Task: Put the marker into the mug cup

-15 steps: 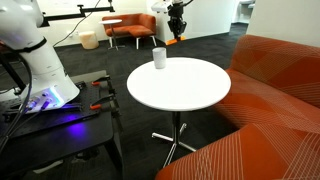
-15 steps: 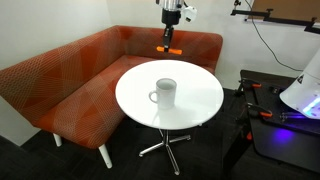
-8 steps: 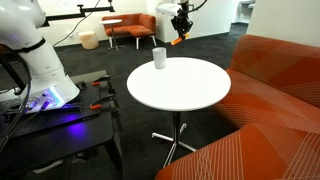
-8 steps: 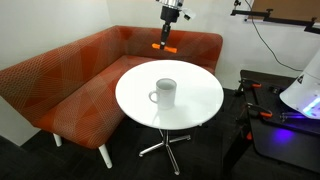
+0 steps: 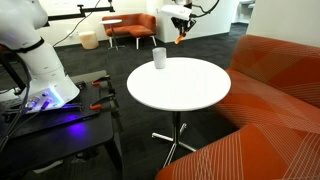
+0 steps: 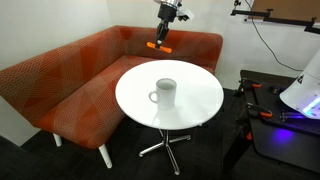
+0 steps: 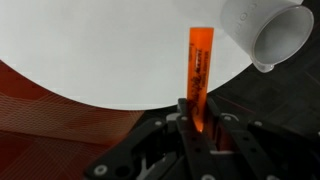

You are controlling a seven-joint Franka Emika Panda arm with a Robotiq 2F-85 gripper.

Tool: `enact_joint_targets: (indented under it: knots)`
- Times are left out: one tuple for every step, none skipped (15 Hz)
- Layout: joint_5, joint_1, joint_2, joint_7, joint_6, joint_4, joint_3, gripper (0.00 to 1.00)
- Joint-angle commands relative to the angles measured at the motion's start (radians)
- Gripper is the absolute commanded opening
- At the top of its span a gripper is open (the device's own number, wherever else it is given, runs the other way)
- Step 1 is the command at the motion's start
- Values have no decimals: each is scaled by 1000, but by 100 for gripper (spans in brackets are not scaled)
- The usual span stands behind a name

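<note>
My gripper is shut on the orange marker, which sticks out from between the jaws. In both exterior views the gripper hangs high above the far edge of the round white table, with the marker tilted below it. The white mug cup stands upright on the table top, well below and apart from the marker. In the wrist view the mug shows at the top right, its opening facing the camera.
The round white table stands on a metal pedestal. An orange corner sofa wraps around it. A robot base and a black cart with tools stand beside the table. A beige bucket sits far back.
The gripper has turned and moved a little sideways with the marker, which has gone from nearly level to tilted. The mug has not moved.
</note>
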Motion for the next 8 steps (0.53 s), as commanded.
enact_joint_targets:
  knots:
    - [119,-43,33,-199,-97,64,33,5]
    - [153,-47,40,-258,-128,76,32,5]
    - [182,-48,48,-314,-162,88,29,5]
    - [200,-44,56,-354,-193,99,21,5]
    - [219,-44,65,-397,-232,112,15,5]
    - [230,-41,73,-430,-265,123,9,5]
    - [237,-40,82,-463,-303,136,4,5]
    - [243,-39,91,-492,-337,146,-2,5]
